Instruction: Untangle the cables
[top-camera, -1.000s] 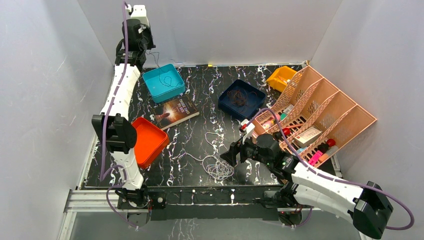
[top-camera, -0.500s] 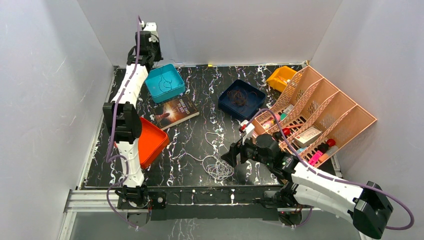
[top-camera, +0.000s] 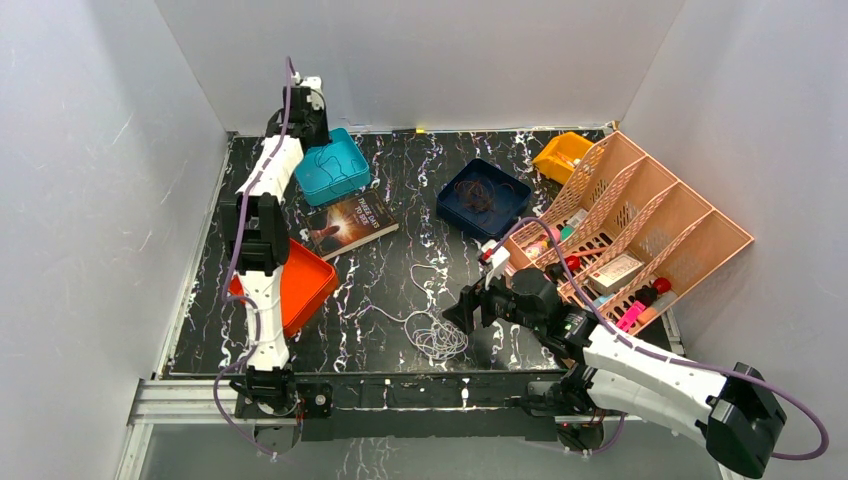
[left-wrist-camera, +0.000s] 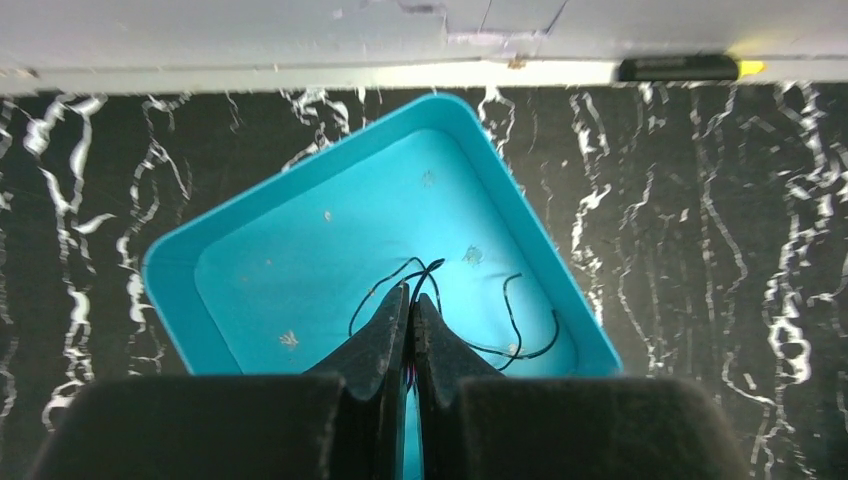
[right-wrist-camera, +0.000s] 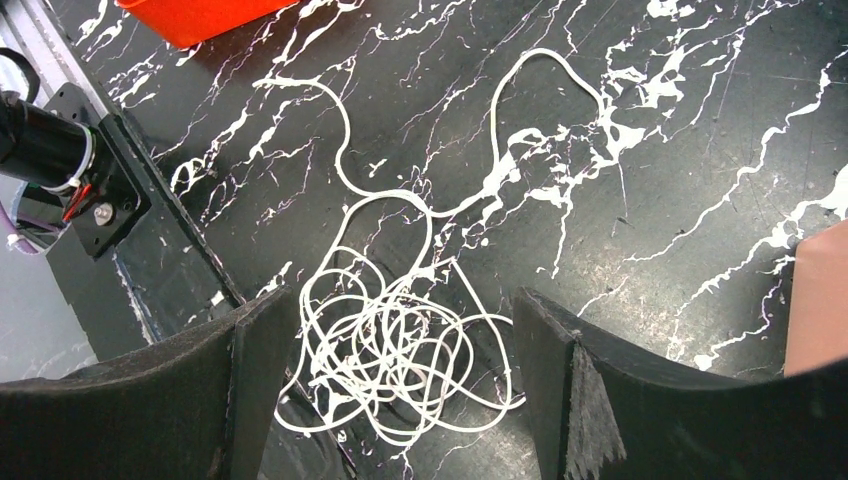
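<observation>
Nearest the arm bases, on the black, white-veined counter (top-camera: 330, 340), we see the white cable (top-camera: 436, 336) lying as a loose knot of many overlapping loops. From it one strand trails left toward the orange bin (top-camera: 312, 262) and another runs farther up the counter, ending in a rounded open loop. The right hand (top-camera: 466, 308) hangs just right of the knot. In the right wrist view its fingers are spread wide to either side of the coils, and we see nothing gripped between them. The orange bin sits at the left edge, partly covered by the left arm. Beyond it a book (top-camera: 352, 222) lies flat and askew. Farther on and to the right, the navy bin (top-camera: 450, 205) contains the dark brown cable (top-camera: 480, 194), a small bunched tangle. At the right, a pink slotted organizer (top-camera: 690, 215) rests tilted with small items in its compartments, and a yellow bin (top-camera: 560, 155) sits beside its far corner. At the far left, near the back wall, the teal bin (left-wrist-camera: 170, 280) contains the black cable (left-wrist-camera: 520, 335), which lies in thin open curves on the bin floor. The left hand (left-wrist-camera: 411, 297) reaches down toward this bin. Its fingers are pressed together, and the strands of the black cable meet at the tips, so the hand appears to pinch that cable.
</observation>
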